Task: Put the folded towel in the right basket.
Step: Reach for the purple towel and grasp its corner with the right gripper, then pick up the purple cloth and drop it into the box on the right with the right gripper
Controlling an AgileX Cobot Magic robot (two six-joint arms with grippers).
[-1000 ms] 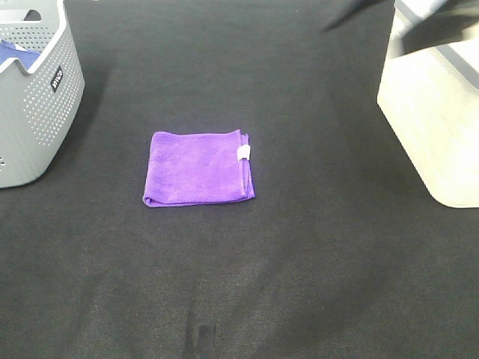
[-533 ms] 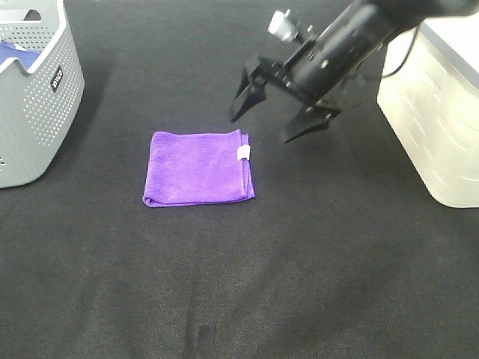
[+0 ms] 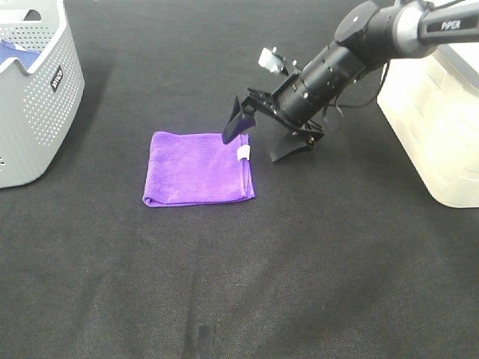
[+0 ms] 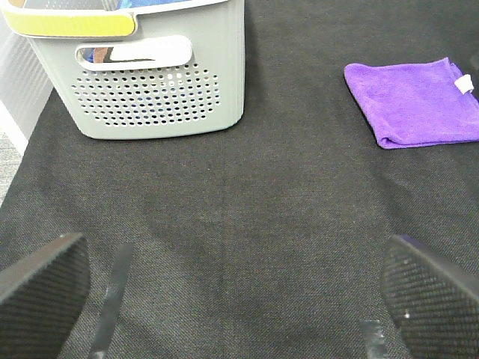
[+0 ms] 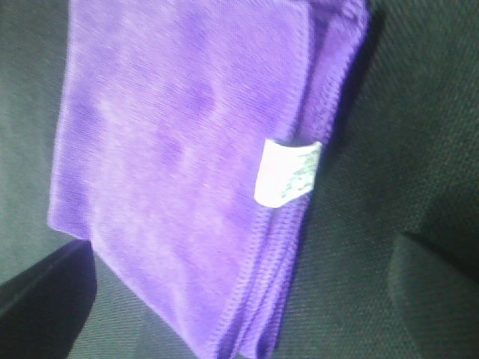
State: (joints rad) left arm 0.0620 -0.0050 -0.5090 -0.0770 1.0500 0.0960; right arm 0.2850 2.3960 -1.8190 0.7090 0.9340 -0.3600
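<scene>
Though spread wide, right hand (image 3: 251,149) low over folded towel (image 3: 193,169); black woven tabletop (image 3: 322,262).

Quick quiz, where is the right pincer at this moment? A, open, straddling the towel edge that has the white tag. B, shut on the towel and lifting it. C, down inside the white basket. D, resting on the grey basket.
A: the right pincer is open with one finger on either side of the white tag, and the purple towel lies flat and folded on the dark surface.
</scene>
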